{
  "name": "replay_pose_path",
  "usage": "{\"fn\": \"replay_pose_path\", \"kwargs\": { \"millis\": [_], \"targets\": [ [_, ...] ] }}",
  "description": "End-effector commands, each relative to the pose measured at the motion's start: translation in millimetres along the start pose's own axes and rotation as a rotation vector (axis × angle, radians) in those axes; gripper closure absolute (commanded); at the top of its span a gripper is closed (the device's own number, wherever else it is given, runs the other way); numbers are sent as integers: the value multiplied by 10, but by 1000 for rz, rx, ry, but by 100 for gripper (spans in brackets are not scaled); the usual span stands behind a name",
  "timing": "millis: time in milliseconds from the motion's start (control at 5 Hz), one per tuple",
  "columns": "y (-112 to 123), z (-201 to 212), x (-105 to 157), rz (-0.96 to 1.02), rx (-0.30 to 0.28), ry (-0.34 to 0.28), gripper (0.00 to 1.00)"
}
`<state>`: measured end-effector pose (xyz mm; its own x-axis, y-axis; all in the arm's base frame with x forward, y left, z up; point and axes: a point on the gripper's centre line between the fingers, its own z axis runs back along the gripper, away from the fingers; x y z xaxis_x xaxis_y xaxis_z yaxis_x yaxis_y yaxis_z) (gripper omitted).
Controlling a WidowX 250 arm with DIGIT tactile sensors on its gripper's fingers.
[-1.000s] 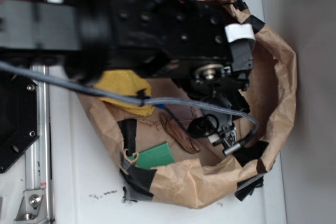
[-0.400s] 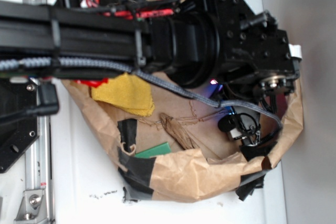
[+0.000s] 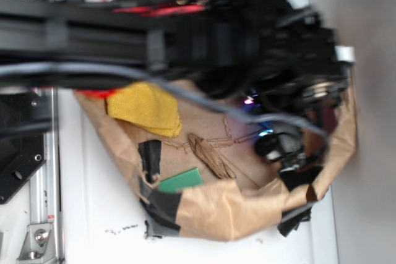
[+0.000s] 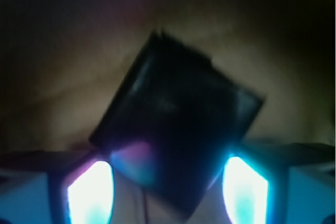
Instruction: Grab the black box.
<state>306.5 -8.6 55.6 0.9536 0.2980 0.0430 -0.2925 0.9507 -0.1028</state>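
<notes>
A glossy black box [image 4: 178, 129] is seen over brown paper [image 3: 210, 205] patched with black tape [image 3: 162, 203]; a yellow cloth [image 3: 145, 108] and a green card [image 3: 180, 180] are shown.

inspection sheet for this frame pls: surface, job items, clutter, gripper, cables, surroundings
Surface: crumpled brown paper bag patched with black tape, lying on a white table.
Job's things: black box turned cornerwise, its lower corner between the fingers; exterior view hides it behind the arm.
Clutter: yellow cloth, green card.
Grippers: gripper with lit fingers either side of the box; contact unclear, frames blurred.
Cables: grey cable running along the arm above the bag.
Surroundings: metal rail at left.
</notes>
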Motion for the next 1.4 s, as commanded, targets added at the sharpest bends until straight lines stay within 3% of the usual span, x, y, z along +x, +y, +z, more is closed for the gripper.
{"fn": "replay_pose_path", "kwargs": {
  "millis": [0, 200, 400, 600, 800, 1200],
  "targets": [
    [121, 936, -826, -111, -23, -163, 100],
    [196, 1145, -857, -19, -30, -170, 0],
    [277, 1221, -811, 85, -72, -207, 0],
    [259, 970, -597, 277, -44, -263, 0],
    [322, 698, -301, 421, -17, -267, 0],
    [170, 438, 32, 445, -14, -237, 0]
  ]
}}
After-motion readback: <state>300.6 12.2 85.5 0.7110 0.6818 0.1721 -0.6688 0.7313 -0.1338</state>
